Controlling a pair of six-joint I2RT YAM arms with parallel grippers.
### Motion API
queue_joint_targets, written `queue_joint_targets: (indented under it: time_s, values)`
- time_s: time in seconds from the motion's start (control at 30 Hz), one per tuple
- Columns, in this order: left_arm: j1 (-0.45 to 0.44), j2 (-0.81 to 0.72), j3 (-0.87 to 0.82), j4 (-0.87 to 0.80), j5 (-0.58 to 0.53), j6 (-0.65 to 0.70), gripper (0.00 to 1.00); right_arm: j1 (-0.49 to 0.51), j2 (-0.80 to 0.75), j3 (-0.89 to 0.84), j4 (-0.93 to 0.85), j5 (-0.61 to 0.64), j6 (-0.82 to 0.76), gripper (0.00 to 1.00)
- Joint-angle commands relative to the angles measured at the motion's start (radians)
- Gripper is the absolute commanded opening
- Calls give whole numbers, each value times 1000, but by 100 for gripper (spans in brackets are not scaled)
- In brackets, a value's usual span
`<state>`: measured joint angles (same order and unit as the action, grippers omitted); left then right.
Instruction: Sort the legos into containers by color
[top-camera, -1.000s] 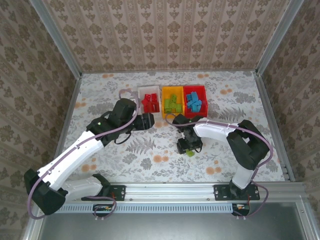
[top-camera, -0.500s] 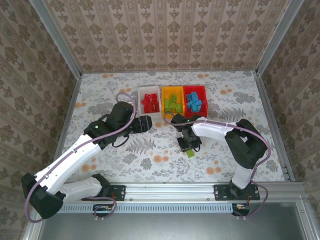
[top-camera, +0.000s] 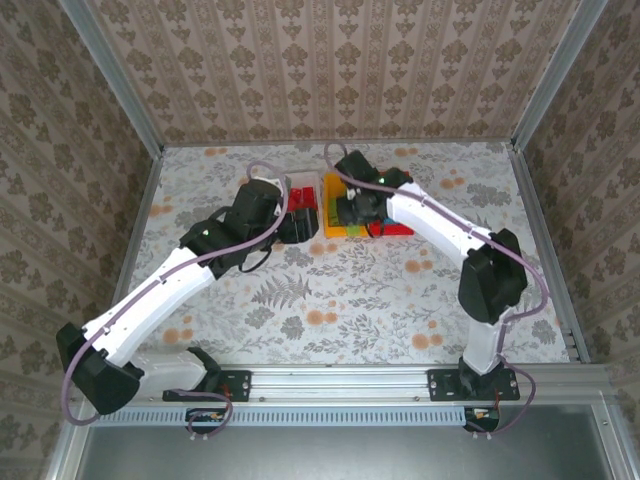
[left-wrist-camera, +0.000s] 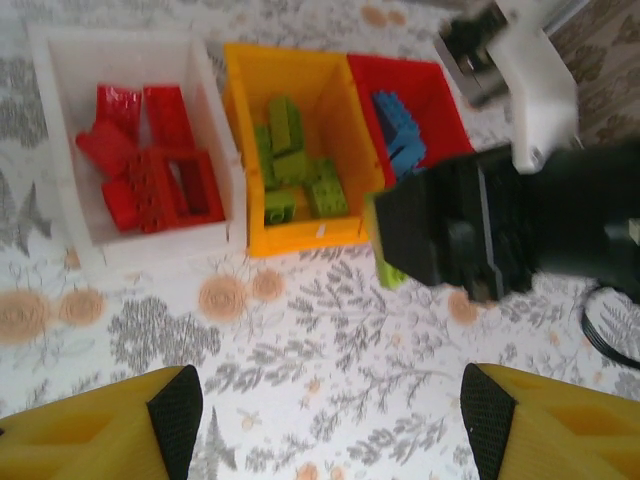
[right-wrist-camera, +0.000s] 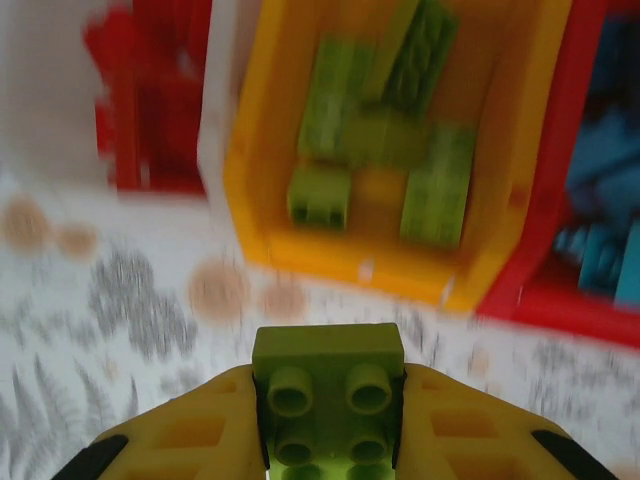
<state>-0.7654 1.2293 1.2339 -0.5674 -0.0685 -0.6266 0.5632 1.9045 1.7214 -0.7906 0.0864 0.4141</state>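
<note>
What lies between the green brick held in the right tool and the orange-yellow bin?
Only bare flowered table, seen in the right wrist view, separates the green brick in the right tool from the near wall of the orange-yellow bin.

This is a robot test cell in a lab, not a lived-in room. Bare aluminium posts (top-camera: 112, 75) frame a small booth whose walls (top-camera: 340, 70) are papered like a stage set. Two white arms (top-camera: 160, 300) are bolted to a metal rail (top-camera: 340, 382) at the edge of a table (top-camera: 330, 300) with a flowered cover. Cables (top-camera: 63, 400) hang in loose loops. On the table stand bins (left-wrist-camera: 300, 238) of toy bricks (left-wrist-camera: 290, 165).
</note>
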Motion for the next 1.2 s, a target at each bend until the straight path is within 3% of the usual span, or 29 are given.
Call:
queue_joint_targets:
  time_s: [0.0, 0.27, 0.47, 0.63, 0.73, 0.97, 1.03, 1.07, 1.13, 1.17]
  values:
    - [-6, 44, 57, 36, -44, 58, 72, -51, 141, 134, 6, 5, -3, 23]
    - [-12, 69, 56, 38, -36, 61, 72, -127, 444, 530, -49, -99, 40, 25]
    - [-10, 36, 35, -4, -49, 62, 72, -140, 558, 702, -131, -125, 50, 50]
    - [-1, 25, 26, -28, -51, 61, 72, -137, 515, 680, -135, -103, 6, 58]
    - [20, 29, 17, -39, -36, 46, 73, -136, 418, 546, -81, -76, -23, 60]
    - [144, 1, -48, -65, 20, -18, 75, -137, 15, 13, 150, 22, -75, 65]
    - [199, -30, -92, -59, 41, -34, 86, -137, -133, -160, 217, 56, -88, 69]
    - [220, -47, -109, -58, 48, -37, 100, -136, -202, -233, 233, 73, -89, 71]
    - [278, -82, -151, -71, 61, -44, 100, -139, -361, -389, 248, 105, -95, 99]
    - [300, -97, -166, -84, 66, -46, 100, -140, -431, -452, 280, 115, -99, 100]
